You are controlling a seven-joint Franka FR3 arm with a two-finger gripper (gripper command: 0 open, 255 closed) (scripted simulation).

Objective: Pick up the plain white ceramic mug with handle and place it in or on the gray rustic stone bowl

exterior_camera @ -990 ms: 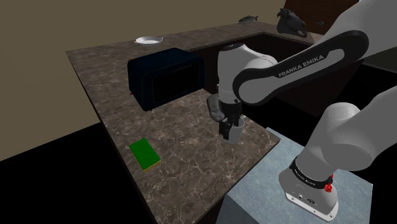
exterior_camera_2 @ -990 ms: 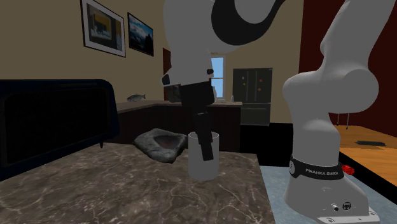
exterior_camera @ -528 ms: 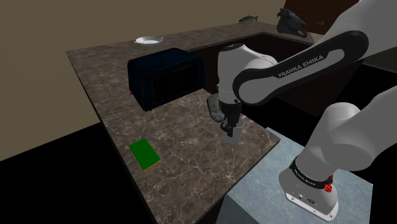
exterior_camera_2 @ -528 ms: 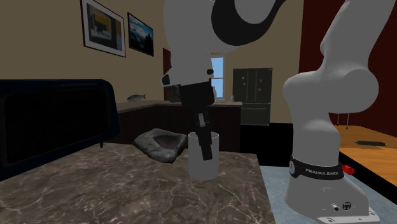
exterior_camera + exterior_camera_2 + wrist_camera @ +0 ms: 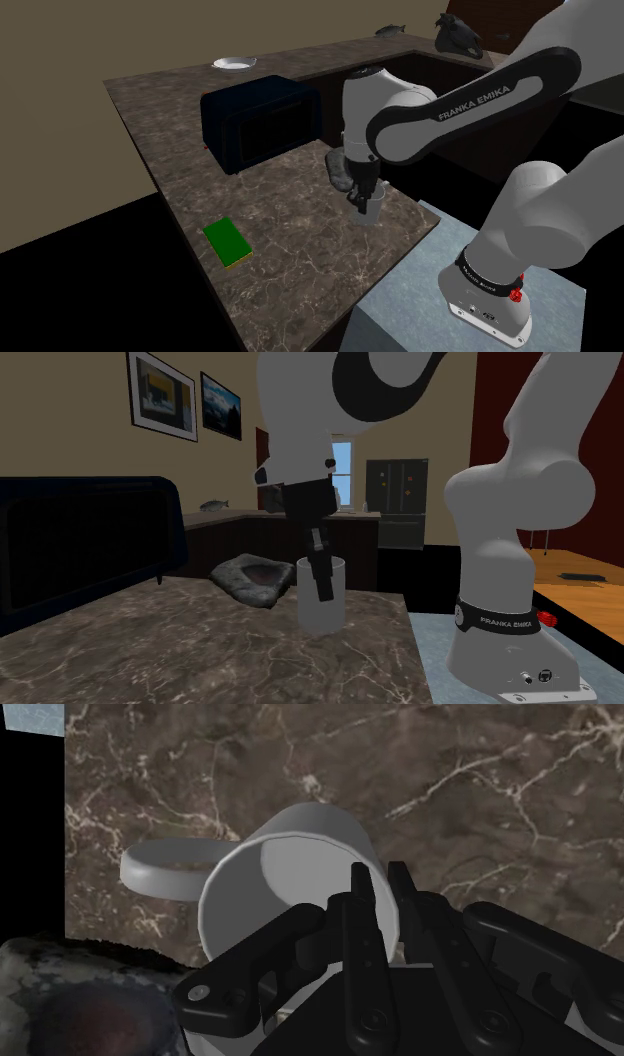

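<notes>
A plain white mug (image 5: pixel 322 610) stands upright on the brown marble counter (image 5: pixel 290 250), near the counter's edge by the stand. My gripper (image 5: pixel 325 588) comes down over its rim and is shut on the mug's wall, one finger inside and one outside. In the wrist view the gripper (image 5: pixel 380 880) clasps the wall of the mug (image 5: pixel 290 864), opposite its handle (image 5: pixel 165 870). The grey stone bowl (image 5: pixel 250 577) lies just beyond the mug, close beside it. In the shoulder view the gripper (image 5: pixel 364 200) and mug (image 5: pixel 373 212) are right in front of the bowl (image 5: pixel 340 172).
A dark blue microwave-like box (image 5: pixel 260 122) stands behind the bowl. A green sponge (image 5: pixel 227 243) lies towards the shoulder view's left. A white dish (image 5: pixel 233 65) sits at the far corner. The counter ends close to the stand (image 5: pixel 450 310).
The fingers have closed from open onto the mug's wall. The mug looks a touch higher in the second exterior view. The arm has hardly moved.
</notes>
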